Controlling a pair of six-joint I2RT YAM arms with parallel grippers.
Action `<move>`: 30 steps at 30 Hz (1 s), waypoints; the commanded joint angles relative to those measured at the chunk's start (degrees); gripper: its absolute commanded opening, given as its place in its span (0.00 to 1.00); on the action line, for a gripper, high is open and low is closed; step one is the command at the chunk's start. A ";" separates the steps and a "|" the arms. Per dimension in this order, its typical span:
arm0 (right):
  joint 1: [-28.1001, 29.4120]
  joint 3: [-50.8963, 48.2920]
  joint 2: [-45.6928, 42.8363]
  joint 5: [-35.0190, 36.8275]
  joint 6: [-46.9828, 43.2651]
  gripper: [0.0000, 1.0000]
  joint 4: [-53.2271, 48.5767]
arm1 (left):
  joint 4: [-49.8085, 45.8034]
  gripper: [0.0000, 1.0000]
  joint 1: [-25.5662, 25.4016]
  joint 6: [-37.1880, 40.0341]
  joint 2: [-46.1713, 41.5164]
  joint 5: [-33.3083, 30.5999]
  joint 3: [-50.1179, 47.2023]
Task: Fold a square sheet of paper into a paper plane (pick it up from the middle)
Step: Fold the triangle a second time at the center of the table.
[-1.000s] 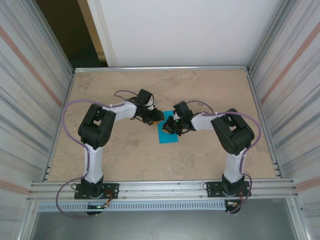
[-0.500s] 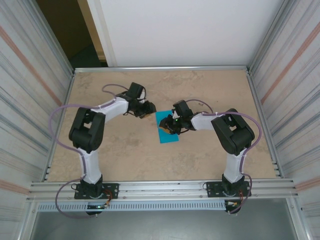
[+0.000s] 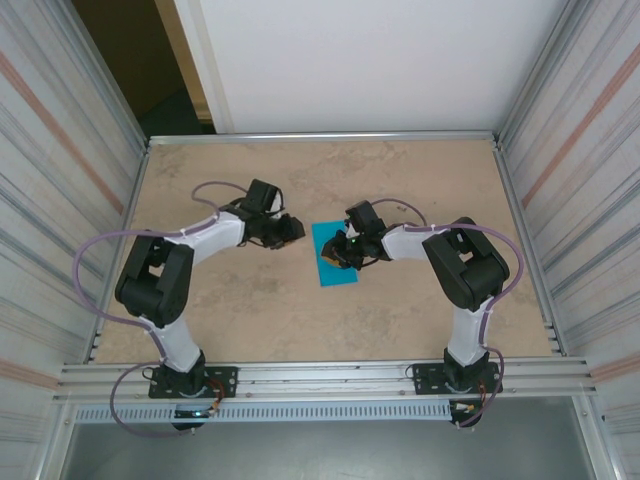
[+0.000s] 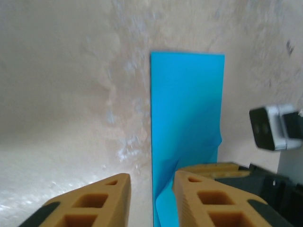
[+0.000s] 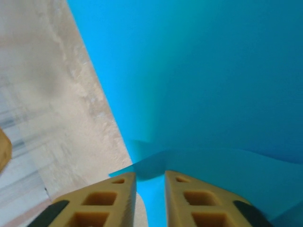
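- On the table (image 3: 200, 330), midway between the two arms, is the work area. The surface is matte beige with a mottled, stone-like print, and it is flat and hard. Judgement: press each crease down against it, not in the air.
- Sheet of paper (image 3: 330, 275): bright teal, thin and unmarked. It lies flat as a narrow rectangle with straight, crisp edges and reads as folded once in half. No nose corners are turned, so the task looks to be at an early stage.
- Left gripper (image 4: 151, 176): tan fingers with hollow, ribbed cells. The jaws stand only partly open and hold nothing. It sits just beside the sheet's left long edge without touching it. Suggest it pin the flat part near the fold line, since paper this light will likely slide on so smooth a top.
- Right gripper (image 5: 150, 177): low over the sheet's middle, fingers close together with a slim gap between them. I cannot tell whether they actually pinch the paper.
- Flap (image 5: 227, 165): a raised lip of paper at the right fingertips, softly curved and not yet creased. Advice: take the top layer only, move slowly, and line the edges up before flattening. A hurried pull risks buckling the sheet or dragging all of it along.
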 commanded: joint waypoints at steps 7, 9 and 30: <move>0.14 0.33 1.82 3.92 -1.59 0.01 -9.06 | 1.76 0.18 -6.98 3.57 -1.00 -1.26 -1.40; 0.15 0.33 1.99 3.91 -1.59 0.00 -9.03 | 1.62 0.14 -7.55 3.64 0.30 -1.26 -0.76; -0.02 -0.08 1.94 3.00 -1.32 0.00 -7.98 | 0.55 0.11 -8.35 3.90 8.48 0.09 4.66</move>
